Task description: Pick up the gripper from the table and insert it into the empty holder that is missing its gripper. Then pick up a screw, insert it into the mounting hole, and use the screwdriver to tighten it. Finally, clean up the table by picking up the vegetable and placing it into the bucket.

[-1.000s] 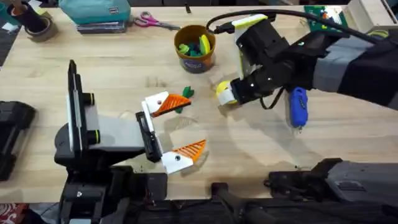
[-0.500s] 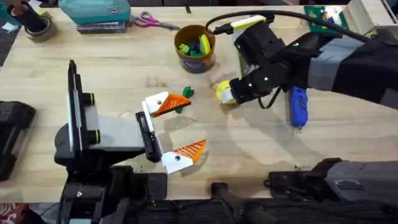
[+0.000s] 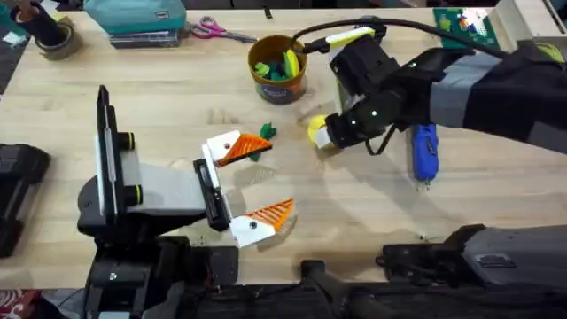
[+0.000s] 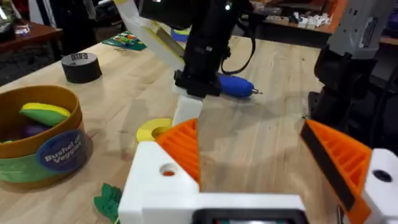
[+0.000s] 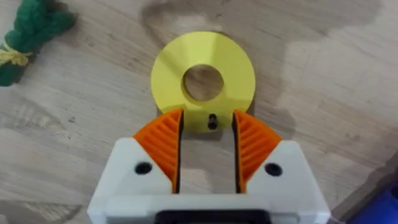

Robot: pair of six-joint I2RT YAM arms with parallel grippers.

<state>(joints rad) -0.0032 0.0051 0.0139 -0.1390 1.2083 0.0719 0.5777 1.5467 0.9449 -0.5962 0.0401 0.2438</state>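
My right gripper [image 5: 208, 134] stands open over a flat yellow ring [image 5: 203, 81], its orange pads either side of a small black screw [image 5: 212, 121] lying on the ring. On the table, the ring [image 3: 317, 129] sits left of the blue screwdriver [image 3: 425, 151]. My left gripper [image 3: 276, 175] is open, and both white holders [image 4: 161, 180] carry orange ribbed fingers. The green vegetable [image 3: 264, 133] lies against its far finger. The bucket [image 3: 276, 89] stands behind, with toy food inside.
Scissors [image 3: 217, 31], a teal box [image 3: 133, 16] and a black tape roll [image 3: 53, 35] line the table's back edge. A green board [image 3: 461, 19] lies at the back right. Bare wood stretches between the two arms.
My right arm has edged slightly left and back, staying over the yellow ring. The left arm, vegetable and screwdriver have not moved.
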